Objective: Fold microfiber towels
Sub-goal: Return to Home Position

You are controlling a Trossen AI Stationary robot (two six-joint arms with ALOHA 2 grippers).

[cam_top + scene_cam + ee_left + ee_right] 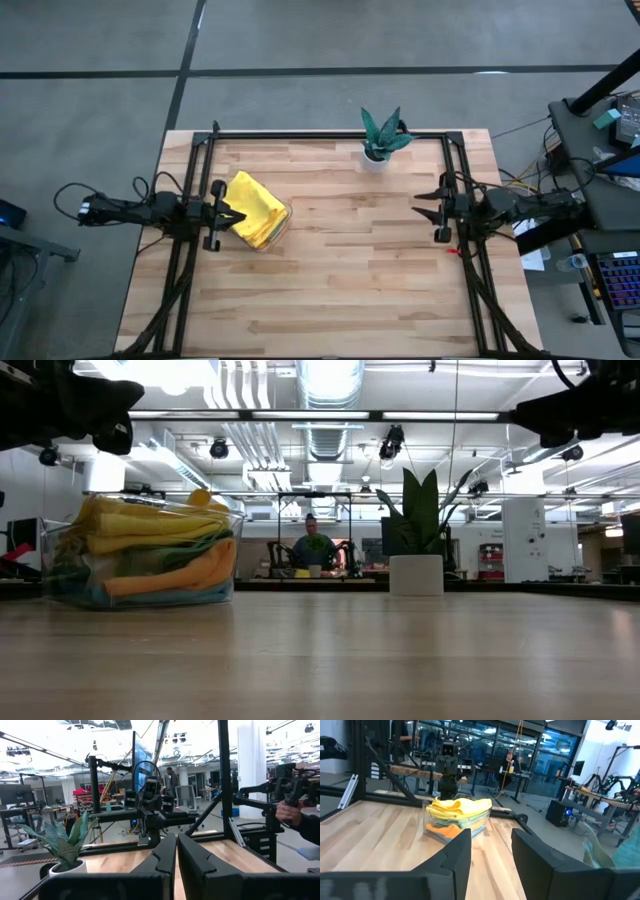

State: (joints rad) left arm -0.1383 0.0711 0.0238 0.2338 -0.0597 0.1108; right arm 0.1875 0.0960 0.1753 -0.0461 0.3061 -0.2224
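Note:
Several folded microfiber towels (pixel 255 207) lie stacked in a clear shallow tray (pixel 60 575) at the table's left. Yellow ones (pixel 455 805) are on top, with green, orange (pixel 180 575) and blue below. My left gripper (pixel 238 215) hangs shut, high over the tray's left edge, and points level toward the table's right. In its own view the shut fingers (pixel 177 842) hold nothing. My right gripper (pixel 417 204) hangs open at the table's right and points level at the tray. Nothing is between its fingers (pixel 491 837).
A small teal-leaved plant in a white pot (pixel 378 140) stands at the far edge, right of the middle. Black frame rails (pixel 330 133) run along the far, left and right sides. Bare wood (pixel 350 260) spreads between the arms. A person's hand (pixel 289 812) shows beyond the table.

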